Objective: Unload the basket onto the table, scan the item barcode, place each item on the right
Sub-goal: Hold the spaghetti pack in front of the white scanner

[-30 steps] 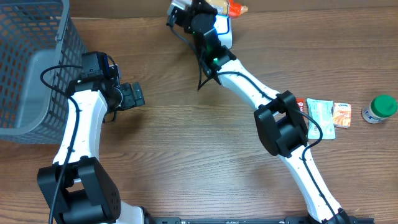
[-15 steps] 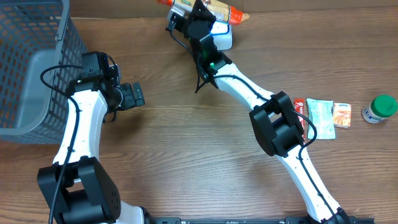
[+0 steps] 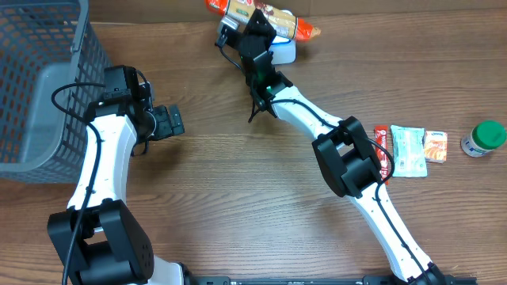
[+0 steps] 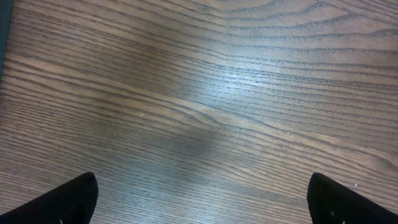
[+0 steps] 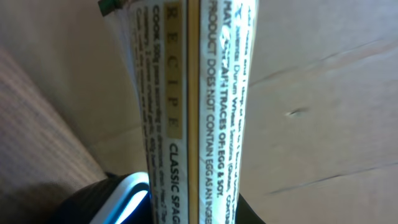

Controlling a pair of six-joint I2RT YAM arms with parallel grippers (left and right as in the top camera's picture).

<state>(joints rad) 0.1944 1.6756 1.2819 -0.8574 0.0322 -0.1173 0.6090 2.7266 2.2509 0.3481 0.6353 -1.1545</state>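
Overhead, right end effector: gripping the spaghetti packet, which is lying crosswise at the far edge of the worktop, just over the white-and-blue scanner.
Overhead, left end effector: standing wide open, holding nothing, near the grey basket.
Overhead, right side: sachets and a green-lidded jar are resting on the wood.
Left wrist: the fingertips are sitting far apart over bare wood grain.
Right wrist: the spaghetti packet is filling the frame, its recipe print facing the camera. The scanner is showing at lower left.
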